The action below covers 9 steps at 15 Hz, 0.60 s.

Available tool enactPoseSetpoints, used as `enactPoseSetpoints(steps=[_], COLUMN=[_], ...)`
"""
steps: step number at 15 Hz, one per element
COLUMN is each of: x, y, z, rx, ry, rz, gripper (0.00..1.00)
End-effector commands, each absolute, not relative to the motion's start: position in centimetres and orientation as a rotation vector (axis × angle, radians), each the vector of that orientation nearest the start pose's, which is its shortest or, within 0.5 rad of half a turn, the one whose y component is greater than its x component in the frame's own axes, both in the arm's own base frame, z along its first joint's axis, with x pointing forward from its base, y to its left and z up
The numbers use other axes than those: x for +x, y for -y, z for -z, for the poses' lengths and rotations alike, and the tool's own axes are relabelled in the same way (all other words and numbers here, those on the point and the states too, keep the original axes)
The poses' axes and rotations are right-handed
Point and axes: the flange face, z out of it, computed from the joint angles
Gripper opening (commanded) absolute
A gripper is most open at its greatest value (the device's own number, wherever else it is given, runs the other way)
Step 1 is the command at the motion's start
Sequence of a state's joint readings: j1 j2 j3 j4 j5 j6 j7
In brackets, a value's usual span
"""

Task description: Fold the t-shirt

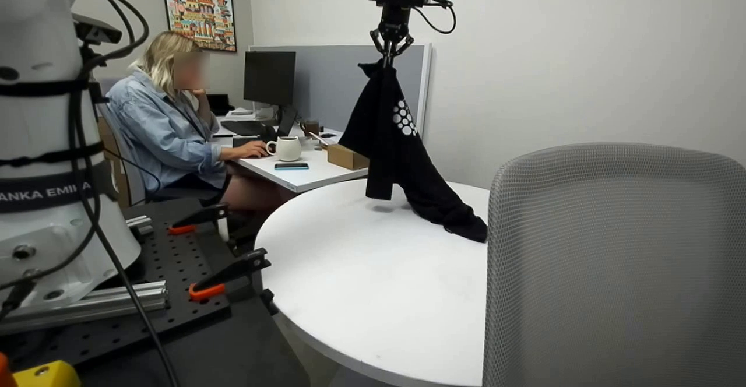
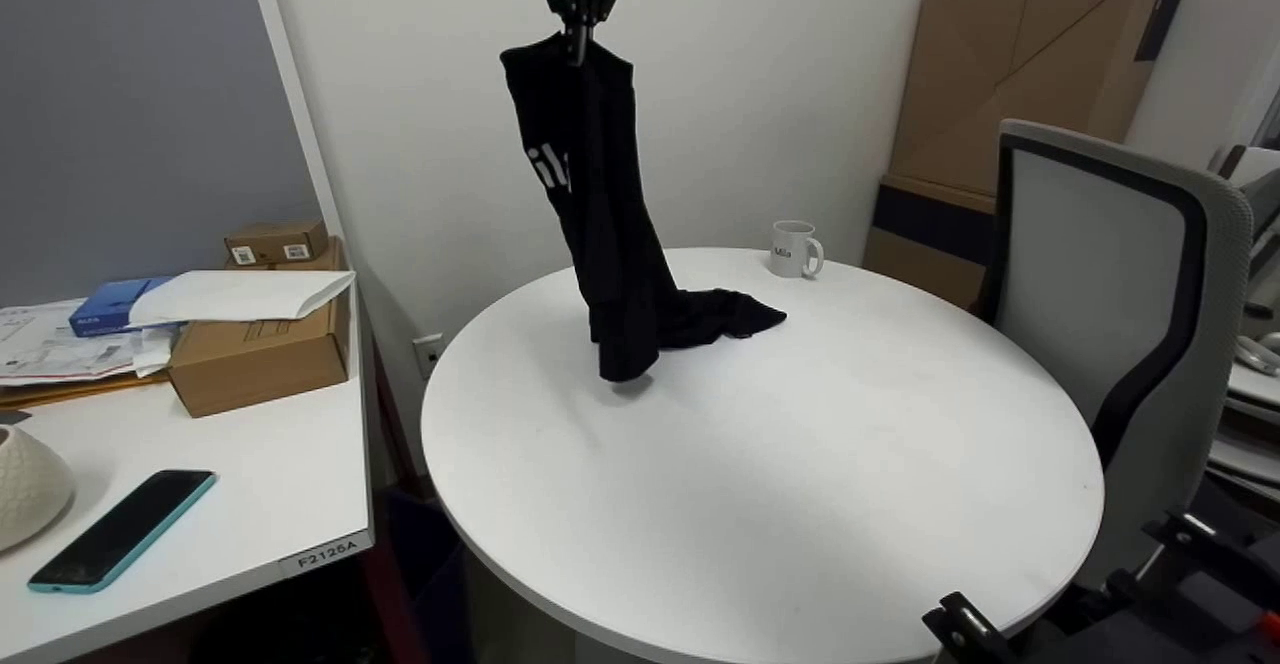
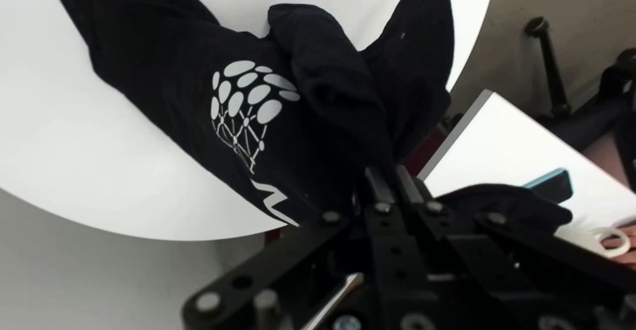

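The black t-shirt (image 1: pixel 382 130) hangs bunched from my gripper (image 1: pixel 388 60), high over the round white table (image 1: pixel 373 294). In an exterior view the gripper (image 2: pixel 579 44) has its fingers together on the upper part of the t-shirt (image 2: pixel 612 244). The cloth's lower end trails across the tabletop, while another hanging fold ends just above it. White print shows on the shirt's side in both exterior views. In the wrist view the print spreads over the t-shirt (image 3: pixel 164 86), and cloth runs between the nearly touching fingertips of the gripper (image 3: pixel 385 173). Folds hide much of the shirt's shape.
A white mug (image 2: pixel 792 249) stands at the table's far edge. Grey mesh chairs (image 1: pixel 618 259) (image 2: pixel 1110 274) stand close to the table. Beside it is a desk (image 2: pixel 250 484) with boxes and a phone (image 2: pixel 125 529); a person (image 1: pixel 163 113) sits there.
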State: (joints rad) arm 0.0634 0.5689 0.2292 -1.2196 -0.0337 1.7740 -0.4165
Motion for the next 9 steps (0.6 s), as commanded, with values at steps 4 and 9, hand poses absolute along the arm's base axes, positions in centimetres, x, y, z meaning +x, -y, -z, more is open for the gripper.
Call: enactPoseSetpoints(steps=[4, 9], x=[63.1, 57.3], y=[-21.3, -25.5], z=[-46.7, -50.6], rx=[-2.731, -2.561], ry=[1.251, 1.471], rz=[-0.116, -0.133], gripper=[0.01, 0.01])
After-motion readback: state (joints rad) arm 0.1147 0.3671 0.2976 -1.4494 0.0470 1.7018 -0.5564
